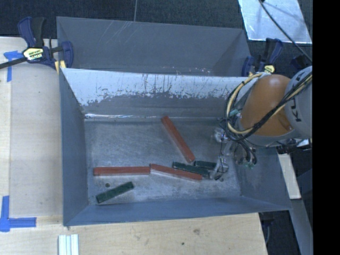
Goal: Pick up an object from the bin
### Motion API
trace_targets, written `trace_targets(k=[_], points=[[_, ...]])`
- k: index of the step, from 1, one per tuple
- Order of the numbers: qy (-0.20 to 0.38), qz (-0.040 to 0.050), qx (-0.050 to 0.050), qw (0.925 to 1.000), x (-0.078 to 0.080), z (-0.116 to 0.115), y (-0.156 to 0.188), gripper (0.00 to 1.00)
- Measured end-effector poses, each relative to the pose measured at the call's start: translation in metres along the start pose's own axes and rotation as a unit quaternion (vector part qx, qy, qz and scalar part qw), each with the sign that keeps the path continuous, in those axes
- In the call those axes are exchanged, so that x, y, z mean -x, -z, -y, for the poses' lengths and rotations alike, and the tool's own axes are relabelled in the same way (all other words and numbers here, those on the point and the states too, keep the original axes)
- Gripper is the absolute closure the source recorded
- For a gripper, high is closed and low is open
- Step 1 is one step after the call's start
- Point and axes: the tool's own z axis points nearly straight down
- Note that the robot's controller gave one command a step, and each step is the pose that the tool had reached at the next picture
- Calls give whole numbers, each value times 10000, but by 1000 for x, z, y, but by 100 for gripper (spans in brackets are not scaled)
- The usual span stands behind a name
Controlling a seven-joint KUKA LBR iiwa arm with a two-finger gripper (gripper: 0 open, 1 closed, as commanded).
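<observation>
My gripper (220, 170) is low in the bin's right part, near the floor. Its tip is at the right end of a short dark green bar (193, 167), which lies beside another green bar, near a red-brown bar (176, 172). I cannot tell whether it touches the green bar. A second red-brown bar (178, 138) lies slanted just to the upper left of the gripper.
A third red-brown bar (121, 170) lies flat at the left of the floor. Another dark green bar (114, 192) sits near the front left corner. The arm with its orange cover and cables hangs over the bin's right wall.
</observation>
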Motion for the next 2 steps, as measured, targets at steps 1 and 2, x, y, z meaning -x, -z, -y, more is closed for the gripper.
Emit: trace_targets(k=[1,2], points=[[5,19,4,10000,1,-1,2,100],[-614,29,2,9981,1,6,160,100]])
